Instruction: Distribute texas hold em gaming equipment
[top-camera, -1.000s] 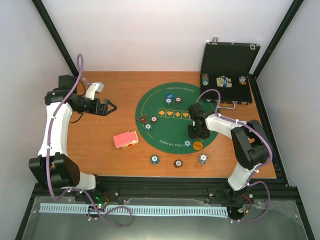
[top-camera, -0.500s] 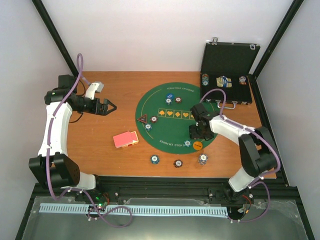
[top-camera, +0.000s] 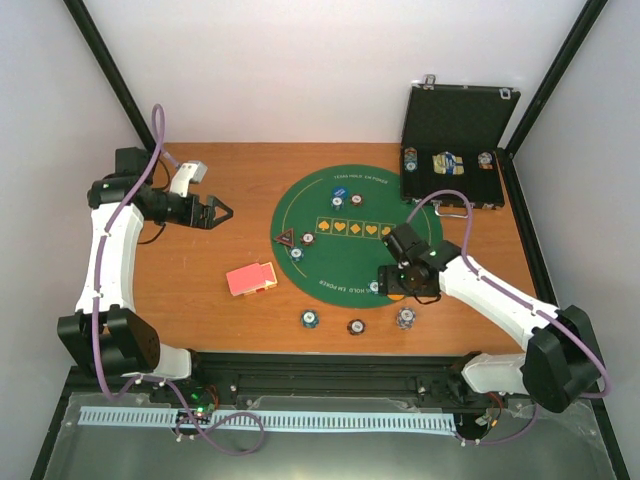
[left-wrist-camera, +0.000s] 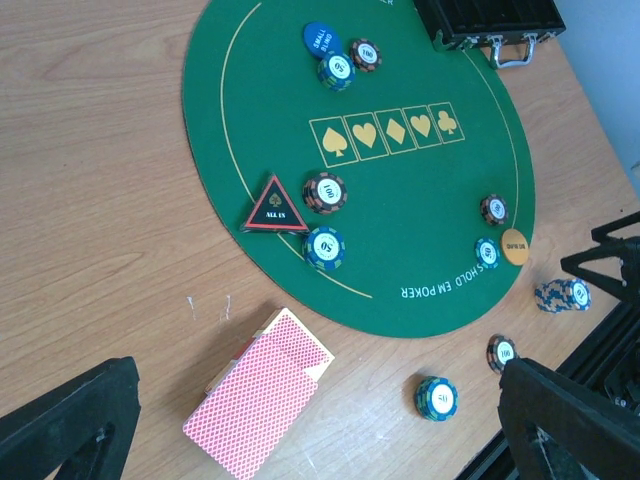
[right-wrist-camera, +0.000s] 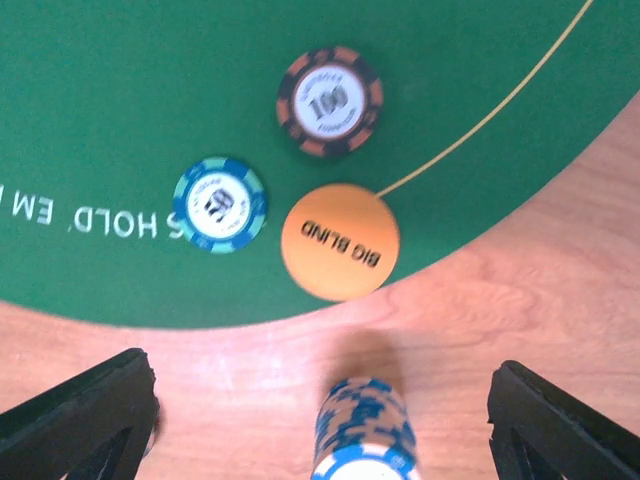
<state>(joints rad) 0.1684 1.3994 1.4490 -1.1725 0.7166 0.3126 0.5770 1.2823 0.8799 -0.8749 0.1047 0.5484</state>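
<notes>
A round green felt mat (top-camera: 345, 262) holds a blue disc (top-camera: 339, 194), a dark red-edged triangle (top-camera: 286, 238) and several chips. A red-backed card deck (top-camera: 251, 279) lies on the wood to the mat's left. Three chip piles (top-camera: 310, 319) lie on the wood below the mat. My right gripper (top-camera: 402, 283) hangs open over the mat's near right edge. In the right wrist view (right-wrist-camera: 320, 420) a blue-and-tan chip stack (right-wrist-camera: 365, 430) stands between its fingers, touching neither, just below the orange disc (right-wrist-camera: 340, 241). My left gripper (top-camera: 222, 212) is open and empty, high at the left.
The black hinged case (top-camera: 455, 150) stands open at the back right with chips and cards inside. In the left wrist view the deck (left-wrist-camera: 260, 392) lies below the triangle (left-wrist-camera: 275, 205). The table's front edge and black rail run close in front of the loose chips.
My right arm has swung its elbow out to the right, and its gripper has moved nearer, from the mat's right part to its near edge. The left arm has barely moved.
</notes>
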